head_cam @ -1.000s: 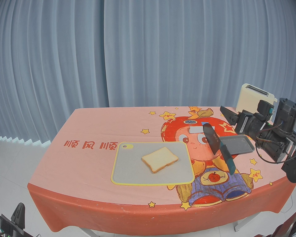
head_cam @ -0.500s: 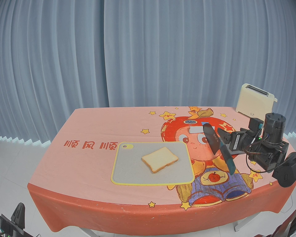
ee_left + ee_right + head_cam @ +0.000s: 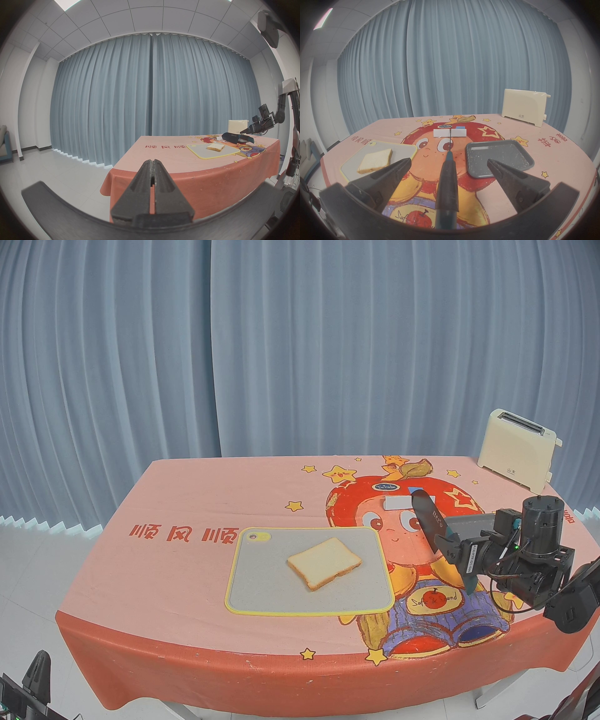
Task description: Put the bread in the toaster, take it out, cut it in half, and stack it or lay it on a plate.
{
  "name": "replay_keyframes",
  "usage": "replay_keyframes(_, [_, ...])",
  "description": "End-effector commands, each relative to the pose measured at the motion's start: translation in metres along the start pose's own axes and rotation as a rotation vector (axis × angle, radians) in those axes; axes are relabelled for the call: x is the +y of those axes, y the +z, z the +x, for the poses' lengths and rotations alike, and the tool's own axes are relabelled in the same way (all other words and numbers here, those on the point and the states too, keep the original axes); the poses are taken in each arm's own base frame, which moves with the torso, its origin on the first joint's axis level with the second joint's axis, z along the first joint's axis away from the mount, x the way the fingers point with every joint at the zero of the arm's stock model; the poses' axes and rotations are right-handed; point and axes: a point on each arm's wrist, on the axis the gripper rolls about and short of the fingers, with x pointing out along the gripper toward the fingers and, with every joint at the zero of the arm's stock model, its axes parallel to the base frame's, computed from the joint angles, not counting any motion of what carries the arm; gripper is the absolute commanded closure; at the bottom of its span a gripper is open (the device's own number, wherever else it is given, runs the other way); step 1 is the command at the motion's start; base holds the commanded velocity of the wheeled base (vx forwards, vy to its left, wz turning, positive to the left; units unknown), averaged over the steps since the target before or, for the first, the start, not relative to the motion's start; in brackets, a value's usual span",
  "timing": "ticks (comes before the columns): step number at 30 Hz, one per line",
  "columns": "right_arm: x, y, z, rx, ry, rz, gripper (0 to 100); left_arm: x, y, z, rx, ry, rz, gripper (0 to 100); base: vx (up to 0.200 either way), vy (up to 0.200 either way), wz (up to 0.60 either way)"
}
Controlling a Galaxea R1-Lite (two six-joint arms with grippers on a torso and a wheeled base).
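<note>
Straddling one knife, right gripper spread, left gripper pressed together, one bread slice, one toaster

The cutting board lies near the tabletop's front edge, about midway along it, with the bread on its right half. To the board's right the knife runs front to back, its tip at a small block behind it. The tray lies right of the knife, near the right edge. The toaster stands at the far right corner. The right gripper straddles the knife's handle, fingers spread either side.
</note>
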Motion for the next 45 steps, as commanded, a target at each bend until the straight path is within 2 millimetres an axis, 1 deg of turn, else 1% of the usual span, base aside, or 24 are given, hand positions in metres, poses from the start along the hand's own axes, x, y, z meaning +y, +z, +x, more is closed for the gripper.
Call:
replay_keyframes(1, [0.000,-0.005,0.002,0.021,-0.002,-0.005,0,0.000,-0.005,0.001,0.013,0.001,0.000,100,0.000,0.000,0.00])
replay_keyframes(14, [-0.001,-0.003,0.006,0.028,0.043,0.035,0,0.000,-0.005,0.001,0.013,0.001,0.000,100,0.000,0.000,0.00])
replay_keyframes(23, [-0.006,-0.006,0.020,0.050,0.039,0.041,0,0.000,-0.005,0.001,0.013,0.001,0.000,100,0.000,0.000,0.00])
replay_keyframes(28, [-0.006,-0.004,0.029,0.046,0.033,0.045,0,0.000,-0.005,0.001,0.013,0.001,0.000,100,0.000,0.000,0.00])
replay_keyframes(43, [-0.006,-0.008,0.032,0.064,0.031,0.041,0,0.000,-0.005,0.001,0.013,0.001,0.000,100,0.000,0.000,0.00])
replay_keyframes(44, [-0.006,-0.009,0.033,0.067,0.030,0.041,100,0.000,-0.005,0.001,0.013,0.001,0.000,100,0.000,0.000,0.00])
replay_keyframes(45, [-0.006,-0.010,0.034,0.070,0.029,0.041,100,0.000,-0.005,0.001,0.013,0.001,0.000,100,0.000,0.000,0.00])
